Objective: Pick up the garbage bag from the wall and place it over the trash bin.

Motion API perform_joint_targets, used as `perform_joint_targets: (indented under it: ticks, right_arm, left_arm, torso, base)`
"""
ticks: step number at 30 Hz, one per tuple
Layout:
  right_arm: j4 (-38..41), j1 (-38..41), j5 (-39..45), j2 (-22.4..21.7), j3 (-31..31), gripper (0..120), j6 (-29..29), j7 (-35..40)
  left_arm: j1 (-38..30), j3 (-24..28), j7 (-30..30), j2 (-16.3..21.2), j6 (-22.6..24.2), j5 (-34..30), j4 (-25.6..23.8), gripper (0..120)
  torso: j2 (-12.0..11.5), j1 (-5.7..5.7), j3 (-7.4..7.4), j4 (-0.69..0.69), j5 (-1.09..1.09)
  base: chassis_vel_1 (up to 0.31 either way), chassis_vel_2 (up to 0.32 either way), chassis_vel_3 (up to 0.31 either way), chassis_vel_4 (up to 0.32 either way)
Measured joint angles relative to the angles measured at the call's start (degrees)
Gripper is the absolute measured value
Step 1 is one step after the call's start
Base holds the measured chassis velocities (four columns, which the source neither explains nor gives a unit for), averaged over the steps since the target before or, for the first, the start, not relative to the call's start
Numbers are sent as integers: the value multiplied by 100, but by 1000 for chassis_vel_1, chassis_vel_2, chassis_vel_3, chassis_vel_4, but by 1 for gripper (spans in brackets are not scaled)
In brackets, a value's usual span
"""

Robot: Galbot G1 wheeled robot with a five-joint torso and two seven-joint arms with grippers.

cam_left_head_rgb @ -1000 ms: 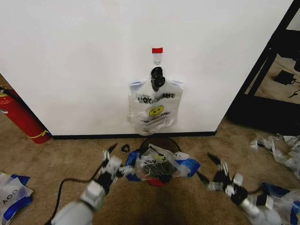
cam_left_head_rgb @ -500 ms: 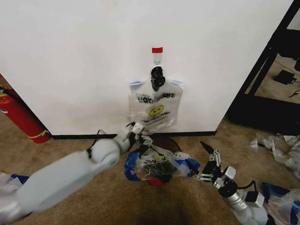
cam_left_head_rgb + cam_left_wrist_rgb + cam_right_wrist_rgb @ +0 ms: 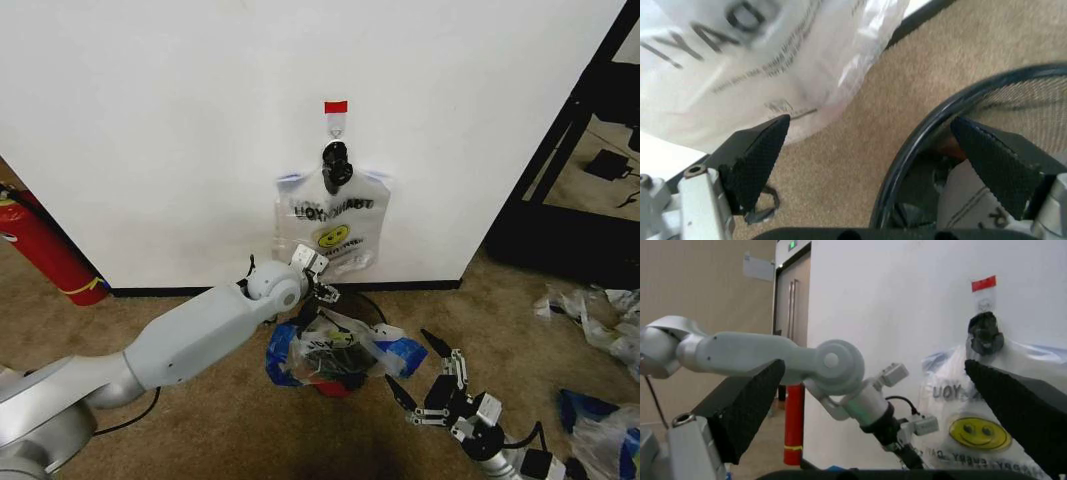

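Plastic hung low on the broad white wall (image 3: 150, 120): a bundle of see-through smiley bags (image 3: 333, 232) clipped under the red-taped hook (image 3: 335, 122), kept there for easy reach, I judged. My left gripper (image 3: 322, 285) sat at the bundle's lower edge, fingers spread wide and empty, just above the round black wire-mesh trash bin (image 3: 920, 150). One garbage bag (image 3: 345, 350) already lay crumpled in that single bin. My right gripper (image 3: 425, 385) waited open beside the bin, holding nothing. One red fire extinguisher (image 3: 45, 250) stood against the wall.
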Motion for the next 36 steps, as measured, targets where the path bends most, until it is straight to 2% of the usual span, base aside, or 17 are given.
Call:
perform_joint_targets:
  ticks: [2, 5, 7, 11, 13, 14, 17, 18, 23, 28, 29, 32, 35, 36]
  right_arm:
    - [1, -17, -38, 20, -18, 100, 1, -5]
    - [2, -18, -53, 28, -19, 100, 3, -8]
    - [2, -20, -54, 31, -17, 100, 3, -8]
    - [30, -73, -54, 51, -13, 100, 18, -8]
    - [43, -124, -54, 60, -11, 100, 49, -12]
    - [43, -124, -54, 60, -11, 100, 49, -12]
    - [45, -191, -52, 72, -7, 100, 119, -55]
    - [45, -217, -50, 77, -8, 100, 145, -74]
    - [46, -255, -41, 80, -32, 100, 186, -104]
    - [16, -182, -37, 80, -116, 100, 195, -126]
    - [16, -182, -37, 80, -116, 100, 195, -126]
    - [-36, -137, -38, 83, -176, 100, 195, -186]
    - [-97, -97, -40, 84, -210, 100, 203, -258]
    - [-97, -97, -40, 84, -210, 100, 203, -258]
  left_arm:
    - [-34, 119, 1, 4, -12, 4, 38, 90]
    - [-62, 315, -37, 14, -25, -4, 67, 77]
    - [-79, 410, -42, 14, -30, -4, 93, 74]
    - [-92, 623, -86, -54, -40, 12, 205, 56]
    - [-92, 674, -294, -121, -44, -112, 239, 48]
    - [-92, 674, -294, -121, -44, -112, 239, 48]
    - [-92, 711, -728, -181, -50, -507, 220, 36]
    - [-92, 730, -947, -179, -52, -713, 172, 30]
    - [-33, 692, -1595, -96, -55, -1247, -85, 15]
    - [234, 328, -2507, 86, -64, -1931, -560, 4]
    - [234, 328, -2507, 86, -64, -1931, -560, 4]
    - [657, -282, -3143, 187, -70, -2501, -1029, 0]
    - [1295, -972, -3441, 311, -68, -2805, -1574, 0]
    - [1295, -972, -3441, 311, -68, -2805, -1574, 0]
  torso:
    - [0, 0, 0, -1, 0]
    - [0, 0, 0, 0, 0]
    - [0, 0, 0, 0, 0]
    - [0, 0, 0, 0, 0]
    - [0, 0, 0, -1, -1]
    - [0, 0, 0, -1, -1]
    - [0, 0, 0, -2, 0]
    - [0, 0, 0, -2, 0]
    - [0, 0, 0, -1, -1]
    - [0, 0, 0, 0, -1]
    - [0, 0, 0, 0, -1]
    - [0, 0, 0, -2, 0]
    - [0, 0, 0, 2, -1]
    - [0, 0, 0, 2, -1]
  base:
    - [0, 0, 0, 0]
    - [0, 0, 0, 0]
    - [0, 0, 0, 0]
    - [0, 0, 0, 0]
    - [0, 0, 0, 0]
    - [0, 0, 0, 0]
    - [0, 0, 0, 0]
    - [0, 0, 0, 0]
    - [0, 0, 0, 0]
    - [0, 0, 0, 0]
    - [0, 0, 0, 0]
    - [0, 0, 0, 0]
    - [0, 0, 0, 0]
    - [0, 0, 0, 0]
